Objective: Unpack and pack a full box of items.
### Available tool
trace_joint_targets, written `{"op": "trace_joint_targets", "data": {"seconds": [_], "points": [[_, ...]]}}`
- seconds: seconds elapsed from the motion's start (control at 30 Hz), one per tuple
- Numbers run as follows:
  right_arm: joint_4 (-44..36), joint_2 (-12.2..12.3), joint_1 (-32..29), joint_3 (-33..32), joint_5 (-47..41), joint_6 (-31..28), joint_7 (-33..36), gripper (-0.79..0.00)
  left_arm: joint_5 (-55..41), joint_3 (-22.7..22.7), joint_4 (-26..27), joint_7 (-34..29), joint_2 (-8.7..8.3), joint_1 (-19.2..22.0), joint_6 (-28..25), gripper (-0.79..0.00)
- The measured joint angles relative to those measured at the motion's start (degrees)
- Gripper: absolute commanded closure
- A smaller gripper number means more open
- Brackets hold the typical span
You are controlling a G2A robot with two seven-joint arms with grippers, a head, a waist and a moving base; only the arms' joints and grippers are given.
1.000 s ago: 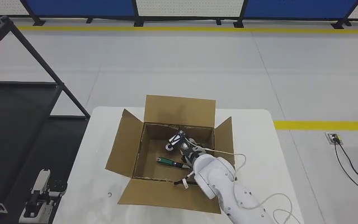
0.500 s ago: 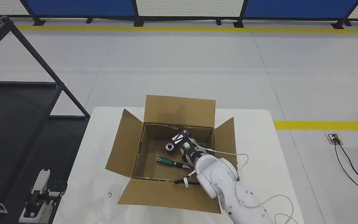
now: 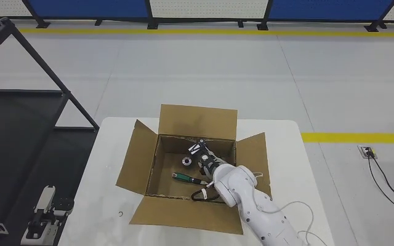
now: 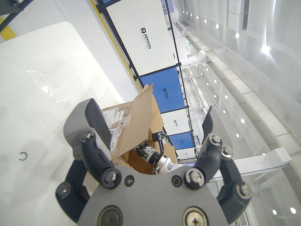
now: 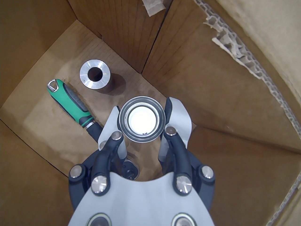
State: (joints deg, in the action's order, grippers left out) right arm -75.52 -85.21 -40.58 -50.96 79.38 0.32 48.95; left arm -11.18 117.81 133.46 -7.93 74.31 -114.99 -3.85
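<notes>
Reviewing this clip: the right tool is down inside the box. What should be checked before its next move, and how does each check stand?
1. Right tool closed on both sides of the can: ok.
2. Can lifted clear of the floor of the box: cannot tell.
3. Metal sleeve stands apart from the can: ok.
4. Green-handled driver free of the right tool: cannot tell; its shaft runs beneath it.
5. Box flaps folded open above: ok.
6. Left tool open and outside the box: ok.
</notes>
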Motion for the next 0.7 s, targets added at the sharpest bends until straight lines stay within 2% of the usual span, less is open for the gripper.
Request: {"op": "trace_joint_targets", "data": {"seconds": [0.1,0.17,0.27,0.4,0.5,0.6,0.7], "points": [[0.1,-0.2,-0.1,0.0,0.3,-0.1,0.2,-0.576,0.0,0.0,0.0,0.0,0.00,0.0,0.0,-0.785],[-0.3,-0.2,-0.4,0.0,0.7,-0.1,0.2,-0.683,0.0,0.0,0.0,0.0,0.00,0.0,0.0,-0.785],[-1.5,-0.2,-1.1,-0.3,1.5,0.0,0.1,-0.683,0.0,0.0,0.0,0.0,0.00,0.0,0.0,-0.785],[-4.0,0.0,-2.6,-1.0,2.7,0.0,0.0,-0.745,0.0,0.0,0.0,0.0,0.00,0.0,0.0,-0.785],[-7.0,0.2,-4.2,-1.6,4.0,0.0,-0.5,-0.748,0.0,0.0,0.0,0.0,0.00,0.0,0.0,-0.785],[-11.5,0.6,-6.7,-2.6,5.2,0.0,-1.8,-0.785,0.0,0.0,0.0,0.0,0.00,0.0,0.0,-0.785],[-18.0,1.2,-10.7,-4.2,6.1,-0.4,-5.4,-0.785,0.0,0.0,0.0,0.0,0.00,0.0,0.0,-0.785]]}}
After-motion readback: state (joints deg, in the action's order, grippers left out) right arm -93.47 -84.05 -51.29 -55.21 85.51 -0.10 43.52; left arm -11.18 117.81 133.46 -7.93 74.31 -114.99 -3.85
